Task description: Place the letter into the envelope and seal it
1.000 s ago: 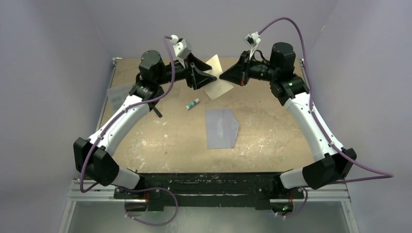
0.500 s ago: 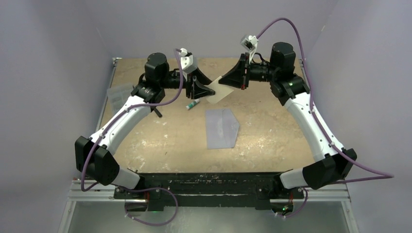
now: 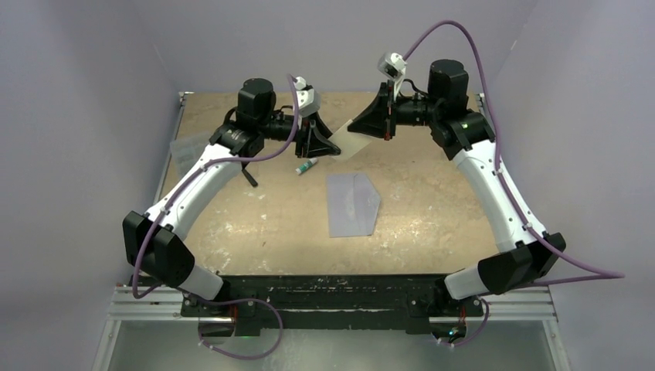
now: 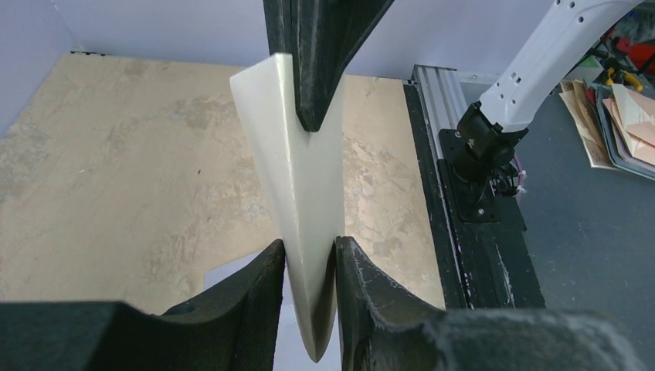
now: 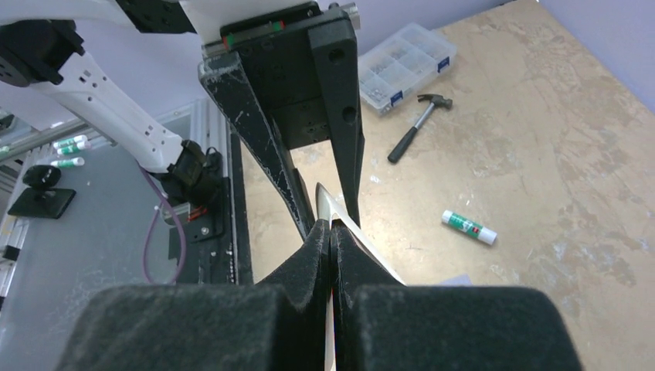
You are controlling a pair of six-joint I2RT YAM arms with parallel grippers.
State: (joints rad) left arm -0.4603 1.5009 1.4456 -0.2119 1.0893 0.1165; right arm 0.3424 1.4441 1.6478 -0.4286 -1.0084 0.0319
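Both hands hold the letter aloft: right hand clamped, left hand straddling it.

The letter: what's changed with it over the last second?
The right gripper has kept the letter held above the table. The left gripper moved toward it and is closing on its other edge, fingers either side. The envelope and glue stick haven't moved.
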